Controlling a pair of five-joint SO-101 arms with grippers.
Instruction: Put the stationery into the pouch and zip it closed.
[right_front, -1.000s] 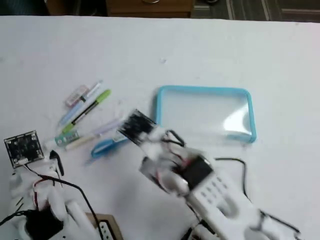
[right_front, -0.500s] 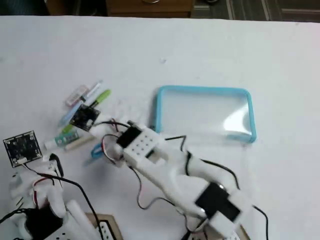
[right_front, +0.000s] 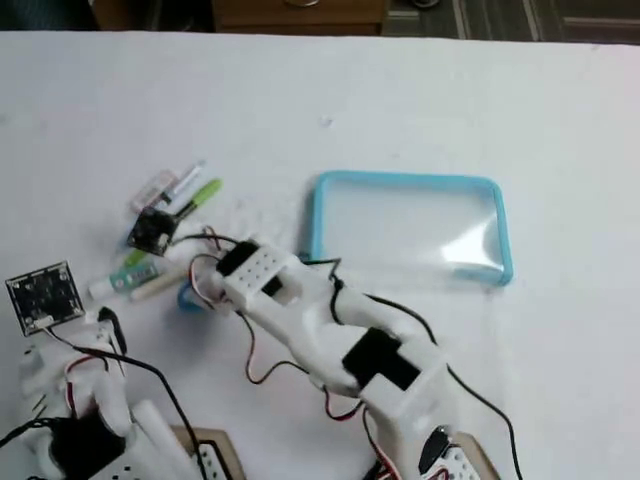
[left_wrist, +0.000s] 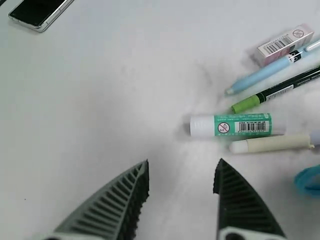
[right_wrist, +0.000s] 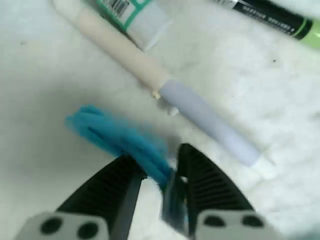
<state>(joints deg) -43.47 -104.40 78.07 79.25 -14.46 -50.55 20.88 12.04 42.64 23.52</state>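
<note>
High view records the white table (right_front: 520, 100) with the blue-edged clear pouch (right_front: 405, 181) lying flat right of centre, nothing visible through its clear face; whether its zip stands open cannot be told. The right arm (right_front: 330, 330) stretches from the near edge across to the stationery, which lies loose on the table well left of the pouch. The left arm (right_front: 75, 400) sits at the near left corner. The right gripper (right_wrist: 160, 162) is down at the blue item (right_wrist: 112, 135), its jaws narrowly parted on either side of it; a firm pinch is not established. The left gripper (left_wrist: 182, 172) hangs over bare table with jaws spread, holding nothing, near the glue stick (left_wrist: 232, 125). Beside the glue stick lie the cream pen (left_wrist: 272, 144), the green marker (left_wrist: 280, 91), the pale blue pen (left_wrist: 265, 72) and the pink eraser (left_wrist: 285, 41). Judged progress is nil: no item is in the pouch, every piece remains to be carried over, and zipping follows after that. Against a second ago, the right arm has swung away from the pouch's near corner and extended over the pens, bringing its gripper onto the blue item. The pouch, the stationery and the left arm sit as they did.
</note>
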